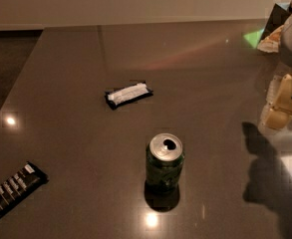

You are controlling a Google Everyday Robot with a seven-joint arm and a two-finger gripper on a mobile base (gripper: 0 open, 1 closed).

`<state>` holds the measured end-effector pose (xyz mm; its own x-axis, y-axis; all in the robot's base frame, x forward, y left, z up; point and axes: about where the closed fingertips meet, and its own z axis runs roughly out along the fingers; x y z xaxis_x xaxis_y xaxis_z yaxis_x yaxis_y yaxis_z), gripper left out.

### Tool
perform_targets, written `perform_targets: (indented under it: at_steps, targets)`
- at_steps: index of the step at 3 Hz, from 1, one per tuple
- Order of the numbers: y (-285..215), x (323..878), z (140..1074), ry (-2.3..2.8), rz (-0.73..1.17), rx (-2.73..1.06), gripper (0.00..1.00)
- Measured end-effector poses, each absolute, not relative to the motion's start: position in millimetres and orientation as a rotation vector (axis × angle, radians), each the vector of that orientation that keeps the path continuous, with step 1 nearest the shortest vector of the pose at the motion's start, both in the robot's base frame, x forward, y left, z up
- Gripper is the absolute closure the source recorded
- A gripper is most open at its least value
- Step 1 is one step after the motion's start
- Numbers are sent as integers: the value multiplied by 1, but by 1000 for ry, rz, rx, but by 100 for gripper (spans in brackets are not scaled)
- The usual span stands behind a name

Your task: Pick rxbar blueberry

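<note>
The rxbar blueberry is a small flat wrapper with a whitish face and dark edges. It lies flat near the middle of the dark table, slightly angled. My gripper is at the right edge of the view, cream-coloured, hanging above the table well to the right of the bar and apart from it. It holds nothing that I can see. Its shadow falls on the table below it.
A green can stands upright in front of the bar, opened top up. A longer black bar with white lettering lies at the front left edge. Snack bags sit at the far right corner. The table's left edge drops to dark floor.
</note>
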<state>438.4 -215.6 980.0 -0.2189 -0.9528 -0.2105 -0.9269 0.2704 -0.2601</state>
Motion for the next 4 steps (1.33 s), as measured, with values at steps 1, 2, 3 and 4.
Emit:
perform_targets:
  at_steps: [1, 2, 3, 4]
  targets:
    - [-216, 438, 980, 2221, -111, -1717, 0]
    - [-201, 459, 970, 2177, -44, -1754, 0]
    - [-178, 489, 954, 2107, 43, -1805, 0]
    - [-153, 520, 938, 2025, 120, -1854, 0]
